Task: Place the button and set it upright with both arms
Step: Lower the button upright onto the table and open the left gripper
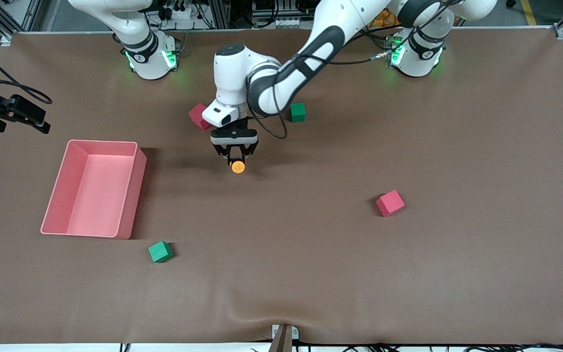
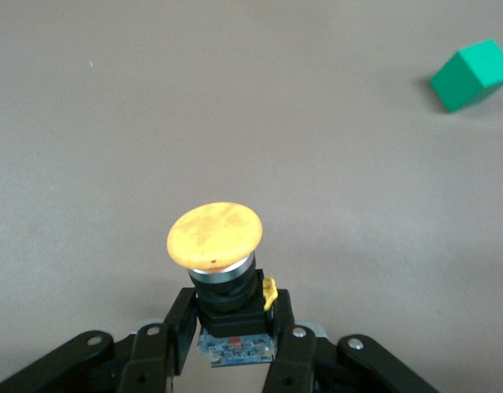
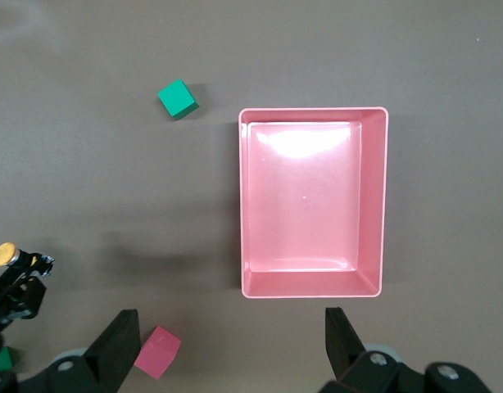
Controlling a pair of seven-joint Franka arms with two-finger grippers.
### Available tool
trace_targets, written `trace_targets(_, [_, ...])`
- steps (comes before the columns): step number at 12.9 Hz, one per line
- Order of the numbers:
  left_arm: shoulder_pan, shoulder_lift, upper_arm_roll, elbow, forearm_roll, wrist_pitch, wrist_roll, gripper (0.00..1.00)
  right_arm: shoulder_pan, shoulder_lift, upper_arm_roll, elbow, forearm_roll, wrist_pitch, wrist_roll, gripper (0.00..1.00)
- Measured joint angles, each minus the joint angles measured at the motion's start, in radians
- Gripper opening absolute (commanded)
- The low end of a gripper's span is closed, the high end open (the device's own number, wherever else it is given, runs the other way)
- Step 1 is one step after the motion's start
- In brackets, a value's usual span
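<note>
i see the green cube [image 1: 160, 252] nearest the front camera, just off the pink tray [image 1: 131, 195]. above the table beside that tray, my left gripper [image 1: 237, 161] clamps the button [image 1: 238, 167] by its black body. over the tray, my right gripper [image 3: 231, 336] waits, spread wide.

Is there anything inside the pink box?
No, the pink box shows only its own bare shiny bottom, and the cubes all lie outside it on the table.
</note>
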Motion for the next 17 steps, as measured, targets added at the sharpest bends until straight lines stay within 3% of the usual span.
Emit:
trace_targets(3, [-0.021, 0.063, 0.000, -0.004, 0.351, 0.001, -0.255, 0.00, 0.000, 0.000, 0.000, 0.000, 0.000, 0.000, 0.000, 1.00])
trace_targets(10, [-0.057, 0.123, 0.029, -0.072, 0.725, -0.057, -0.391, 0.00, 0.000, 0.000, -0.001, 0.000, 0.000, 0.000, 0.000, 1.00])
trace_targets(12, [-0.069, 0.134, 0.038, -0.089, 0.804, -0.098, -0.463, 0.00, 0.000, 0.000, -0.001, 0.000, 0.000, 0.000, 0.000, 1.00])
trace_targets(16, [-0.074, 0.150, 0.044, -0.106, 0.849, -0.110, -0.480, 0.01, 0.000, 0.000, -0.002, 0.000, 0.000, -0.001, 0.000, 1.00])
trace_targets(17, [-0.074, 0.161, 0.046, -0.107, 0.857, -0.113, -0.482, 0.12, 0.000, 0.000, -0.002, 0.000, 0.000, -0.001, 0.000, 1.00])
